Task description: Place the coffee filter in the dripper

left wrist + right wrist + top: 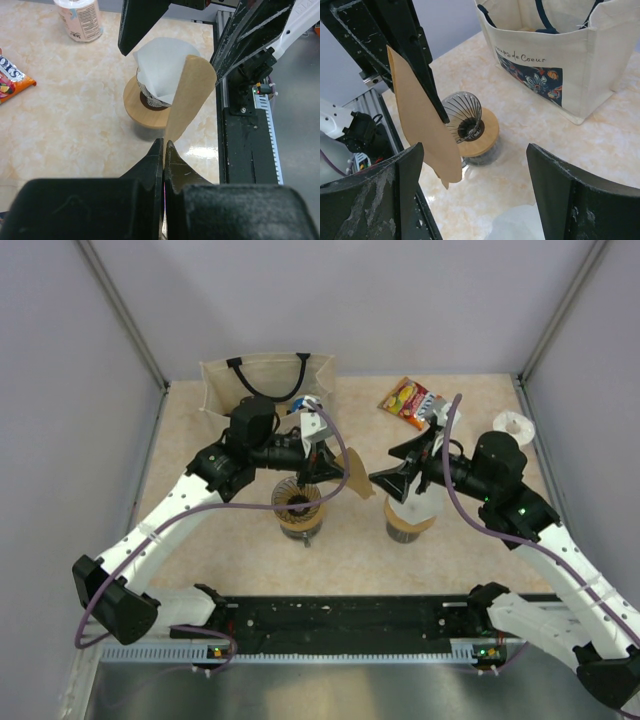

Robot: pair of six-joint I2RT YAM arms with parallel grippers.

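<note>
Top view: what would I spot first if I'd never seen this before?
Probably the brown filter, hanging in the air in the middle, pinched by the left fingers. Just to its left the dripper sits on a glass cup with nothing in it yet. At the back of the table there's a cloth bag and a bright snack packet.

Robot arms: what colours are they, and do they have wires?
Both the left arm and the right arm are white tubes with chunky black joints. A purple cable loops along each one. The left gripper and right gripper each have two black wedge-shaped fingers, the right one's scuffed grey.
</note>
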